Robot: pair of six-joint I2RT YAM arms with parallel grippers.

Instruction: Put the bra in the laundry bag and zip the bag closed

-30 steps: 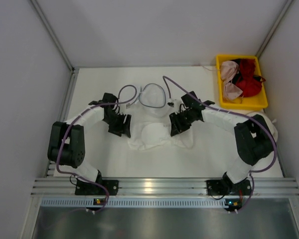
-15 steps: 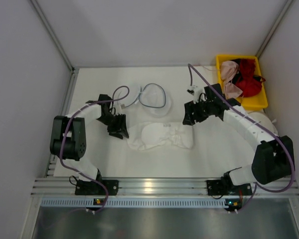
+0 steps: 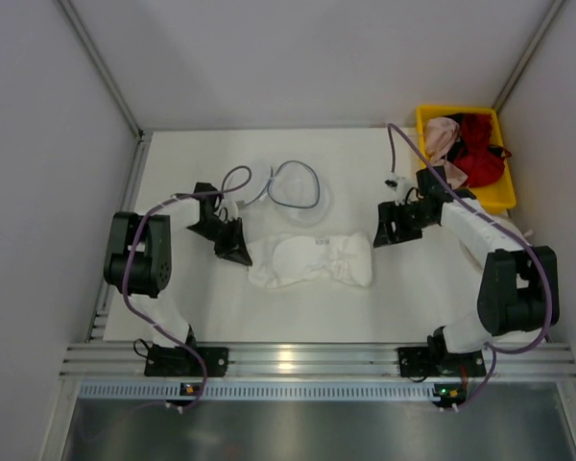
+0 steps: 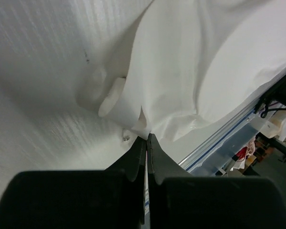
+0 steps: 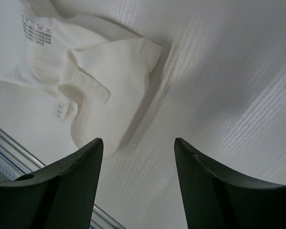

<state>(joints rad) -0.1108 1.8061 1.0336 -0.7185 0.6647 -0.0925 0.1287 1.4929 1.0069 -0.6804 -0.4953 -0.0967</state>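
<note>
The white bra [image 3: 312,259] lies stretched out but rumpled in the middle of the table. Behind it sits the round mesh laundry bag [image 3: 298,187] with its dark wire rim. My left gripper [image 3: 238,252] is low at the bra's left end. In the left wrist view its jaws [image 4: 147,137] are shut, with the edge of the bra [image 4: 190,71] pinched at their tips. My right gripper [image 3: 384,227] hovers just right of the bra's right end, open and empty. In the right wrist view it [image 5: 138,139] is over bare table, with the bra's strap end [image 5: 100,76] ahead to the left.
A yellow bin [image 3: 466,204] with a pink garment [image 3: 444,154] and a red garment [image 3: 480,158] stands at the back right, close behind the right arm. Grey walls close in the table on the left, right and back. An aluminium rail [image 3: 307,360] runs along the near edge.
The right arm has swung right, off the bra, and its jaws have opened. The left gripper has dropped to the bra's left edge and shut. The bra now lies stretched out.
</note>
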